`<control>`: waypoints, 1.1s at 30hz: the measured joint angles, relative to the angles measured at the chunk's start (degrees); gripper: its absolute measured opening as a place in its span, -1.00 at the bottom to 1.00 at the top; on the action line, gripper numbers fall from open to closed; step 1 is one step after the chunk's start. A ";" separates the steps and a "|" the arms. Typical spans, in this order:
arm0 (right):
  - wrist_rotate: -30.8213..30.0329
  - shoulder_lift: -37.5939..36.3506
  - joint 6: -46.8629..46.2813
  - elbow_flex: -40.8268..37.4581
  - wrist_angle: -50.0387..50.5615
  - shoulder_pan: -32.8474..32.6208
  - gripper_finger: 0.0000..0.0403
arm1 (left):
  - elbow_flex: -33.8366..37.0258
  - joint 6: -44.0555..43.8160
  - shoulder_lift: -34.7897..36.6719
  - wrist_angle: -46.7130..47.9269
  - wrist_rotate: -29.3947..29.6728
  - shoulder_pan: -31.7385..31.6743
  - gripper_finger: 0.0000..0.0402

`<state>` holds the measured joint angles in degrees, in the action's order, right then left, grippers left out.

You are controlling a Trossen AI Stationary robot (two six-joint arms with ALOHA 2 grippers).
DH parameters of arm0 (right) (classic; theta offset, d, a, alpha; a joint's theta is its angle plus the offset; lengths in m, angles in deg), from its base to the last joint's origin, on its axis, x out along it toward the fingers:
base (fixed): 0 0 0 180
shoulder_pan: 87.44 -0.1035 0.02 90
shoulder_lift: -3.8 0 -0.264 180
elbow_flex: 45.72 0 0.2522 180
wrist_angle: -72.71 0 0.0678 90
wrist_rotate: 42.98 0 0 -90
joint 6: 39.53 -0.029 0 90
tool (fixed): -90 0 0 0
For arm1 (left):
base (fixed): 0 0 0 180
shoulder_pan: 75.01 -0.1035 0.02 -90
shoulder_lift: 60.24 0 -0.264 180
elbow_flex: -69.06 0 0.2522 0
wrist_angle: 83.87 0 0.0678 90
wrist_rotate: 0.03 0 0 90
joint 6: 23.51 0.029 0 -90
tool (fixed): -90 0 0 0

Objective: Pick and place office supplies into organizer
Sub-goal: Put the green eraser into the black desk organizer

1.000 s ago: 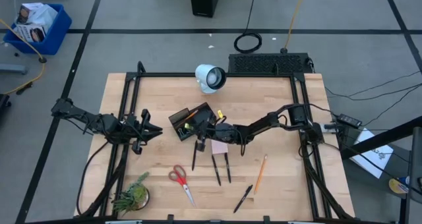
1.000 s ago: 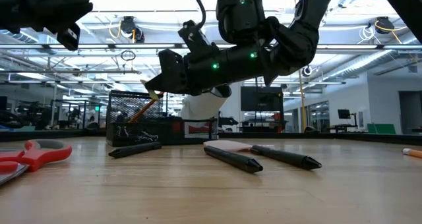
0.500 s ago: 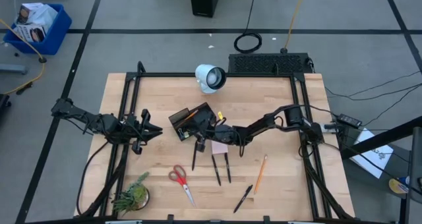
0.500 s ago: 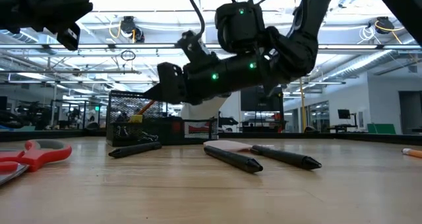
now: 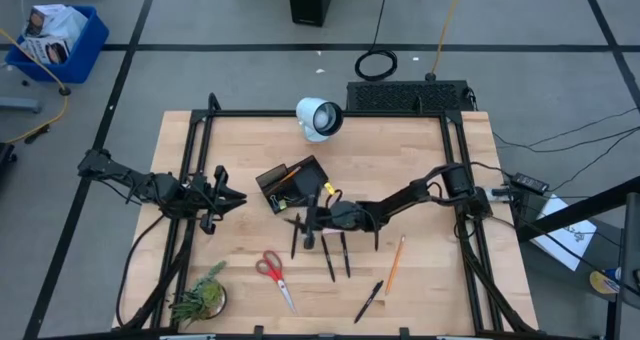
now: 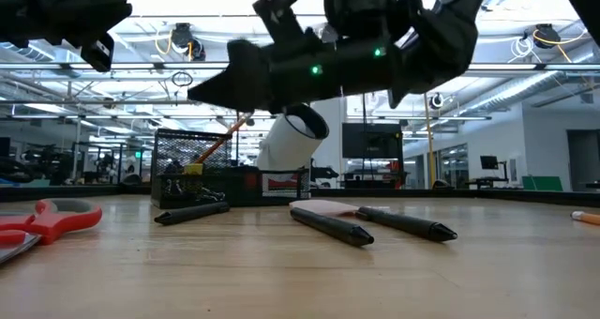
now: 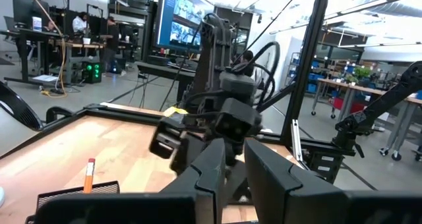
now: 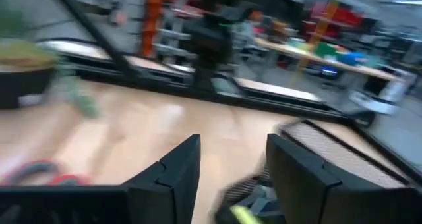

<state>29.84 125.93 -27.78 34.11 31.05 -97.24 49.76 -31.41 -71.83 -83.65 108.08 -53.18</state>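
Organizer (image 5: 291,183) holds an orange pencil (image 5: 286,177); right gripper (image 5: 303,222) open, empty, above pens (image 5: 329,256).

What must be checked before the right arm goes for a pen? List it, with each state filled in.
1. Right tool open and empty: ok.
2. Right tool clear of the table, hanging above the black pens: ok.
3. Pens lying loose on the table, nothing on top of them: ok.
4. Organizer has room beside the orange pencil in it: cannot tell.
5. Left tool parked at the table's left, away from the pens: ok.
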 joint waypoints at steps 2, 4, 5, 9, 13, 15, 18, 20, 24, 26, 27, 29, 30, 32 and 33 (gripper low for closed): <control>2.48 -0.07 -1.18 0.00 1.75 -0.15 -0.21 | 0.01 0.01 -0.02 0.01 0.00 0.01 -0.69; 4.42 -0.05 -3.51 0.00 5.71 0.20 -0.25 | 0.00 0.01 0.00 0.01 0.00 0.00 -0.69; 5.50 0.01 -3.99 0.00 7.43 0.50 -0.27 | 0.02 0.00 -0.01 0.01 0.00 0.00 -0.69; 6.75 0.04 -3.72 0.00 8.98 1.30 -0.44 | 0.01 0.00 0.00 0.01 0.00 0.00 -0.69; 8.42 0.04 -3.78 0.00 9.05 2.41 -0.77 | 0.00 0.02 -0.02 0.03 0.00 0.02 -0.69; 11.06 0.04 -3.88 0.00 9.01 3.45 -0.93 | 0.02 0.01 -0.01 0.01 0.00 0.00 -0.69; 12.77 0.04 -6.43 0.62 10.09 4.83 -0.96 | 0.00 0.02 -0.02 0.01 0.00 0.01 -0.69; 13.11 0.04 -7.01 1.99 13.02 5.41 -0.99 | 0.02 0.00 -0.02 0.01 0.00 0.00 -0.69; 14.46 0.39 -7.00 5.60 20.09 5.60 -1.00 | 0.02 0.00 -0.02 0.01 0.00 0.00 -0.69; 14.22 0.71 -7.02 6.75 21.93 5.44 -1.00 | 0.02 0.00 -0.02 0.03 0.00 0.00 -0.69; 14.33 0.74 -7.04 6.73 22.56 5.39 -1.00 | 0.02 0.00 -0.02 0.03 0.00 0.00 -0.69; 14.54 0.85 -7.37 6.73 23.09 5.36 -1.00 | 0.01 0.01 -0.02 0.01 0.00 0.00 -0.69; 14.51 0.85 -7.64 6.73 23.87 5.40 -1.00 | 0.01 0.02 -0.02 0.00 0.00 0.01 -0.69; 14.50 0.85 -7.88 6.73 24.70 5.46 -1.00 | 0.02 0.02 0.00 0.01 0.00 0.00 -0.69; 14.35 0.87 -8.07 6.73 24.83 5.46 -1.00 | 0.01 0.01 -0.02 0.03 0.00 0.00 -0.69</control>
<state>44.19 126.80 -35.86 40.84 55.88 -91.78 49.77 -31.40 -71.85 -83.62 108.08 -53.19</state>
